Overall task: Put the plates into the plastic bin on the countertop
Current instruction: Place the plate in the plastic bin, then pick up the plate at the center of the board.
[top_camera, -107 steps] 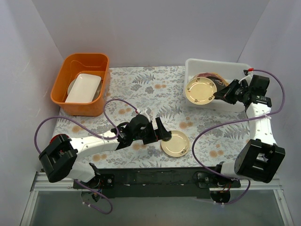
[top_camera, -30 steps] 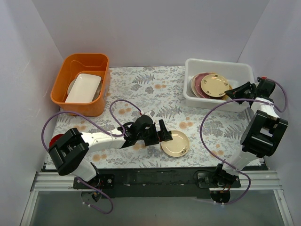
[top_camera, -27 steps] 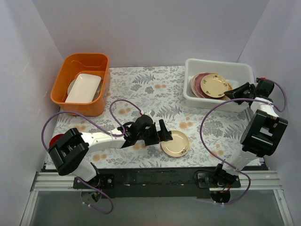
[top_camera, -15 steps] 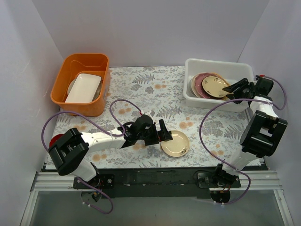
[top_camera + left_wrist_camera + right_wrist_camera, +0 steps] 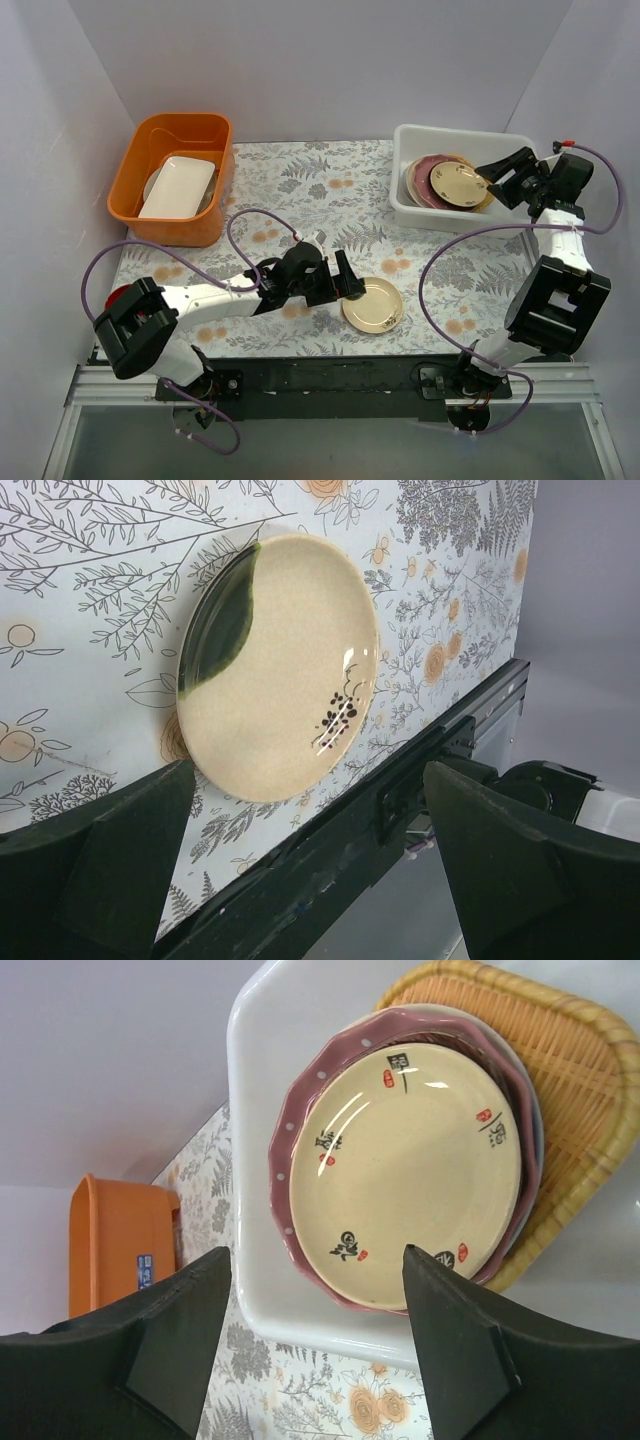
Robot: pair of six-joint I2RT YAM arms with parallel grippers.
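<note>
Moved: right gripper, pinched narrow at the plate's 3 o'clock rim a second back, has sprung apart and lifted off toward 2 o'clock. Left arm's elbow has shifted a little, its gripper has not.
Right gripper: jaws wide, nothing between them. Hangs over the 3 o'clock side of the plastic bin, fingers pointing to 9 o'clock.
Released plate: cream plate with red and black marks lies face up in the bin, topmost of the stack, free of both fingers.
Under it: pink dotted plate, its scalloped rim showing as a crescent past the cream one. A pale grey rim of a further plate peeks out on the opposite side. The stack overlaps a wicker tray inside the bin.
Bin position: 2 o'clock corner of the countertop.
Left gripper: jaws at full spread, holding nothing. Low over the countertop, at the 9 o'clock edge of the loose plate.
Plate outside the bin: cream plate with a green patch lies flat at 6 o'clock on the countertop, near the front edge. The left wrist view shows a dark sprig on its face and the green patch at one rim. It sits ahead of the two fingers, in the span between them. Whether either finger touches the rim, cannot tell.
Other: orange tub at the 10 o'clock corner, white rectangular dish inside it.
</note>
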